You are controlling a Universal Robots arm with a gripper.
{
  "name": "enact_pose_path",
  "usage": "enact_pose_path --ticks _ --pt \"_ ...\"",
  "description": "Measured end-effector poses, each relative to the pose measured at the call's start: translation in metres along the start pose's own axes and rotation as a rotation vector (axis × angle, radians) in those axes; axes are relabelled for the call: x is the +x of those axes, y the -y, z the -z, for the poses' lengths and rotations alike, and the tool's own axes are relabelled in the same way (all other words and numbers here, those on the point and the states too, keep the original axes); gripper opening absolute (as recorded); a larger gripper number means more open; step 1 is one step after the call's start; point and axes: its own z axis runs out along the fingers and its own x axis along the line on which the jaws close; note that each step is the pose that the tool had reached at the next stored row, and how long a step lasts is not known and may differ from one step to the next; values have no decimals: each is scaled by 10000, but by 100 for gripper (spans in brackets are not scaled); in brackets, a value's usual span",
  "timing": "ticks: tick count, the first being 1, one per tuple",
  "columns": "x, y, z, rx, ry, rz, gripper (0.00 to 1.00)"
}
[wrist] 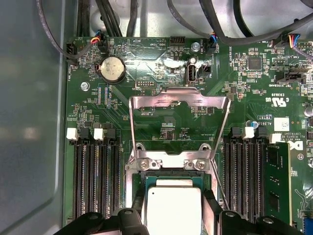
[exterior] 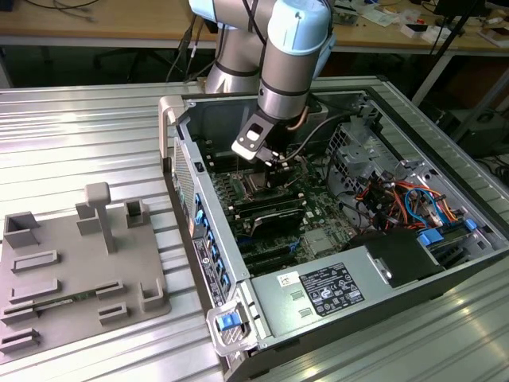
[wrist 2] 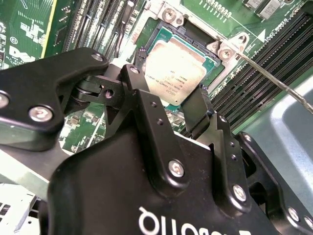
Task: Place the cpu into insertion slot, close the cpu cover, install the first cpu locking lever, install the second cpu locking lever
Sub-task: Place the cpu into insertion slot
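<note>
closest to the lens in both wrist views is the hand (wrist 2: 170,78). its black fingers (wrist 2: 195,105) are drawn narrow on two opposite sides of the cpu (wrist 2: 173,68) and, as far as i can make out, touch its edges. the cpu lies flat in the insertion slot (wrist 2: 191,32). the cpu cover (wrist: 178,102) stands swung open beside it. in the exterior view the arm (exterior: 290,64) reaches into the open computer case (exterior: 358,278) on the ribbed tabletop (exterior: 79,127).
</note>
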Motion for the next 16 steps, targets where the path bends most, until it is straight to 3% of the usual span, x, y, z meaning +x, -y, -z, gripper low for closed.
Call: enact_pose_path --ticks 8,16 --pt "1 2 -26 1 -17 10 55" --pt "1 4 -54 2 -74 7 55"
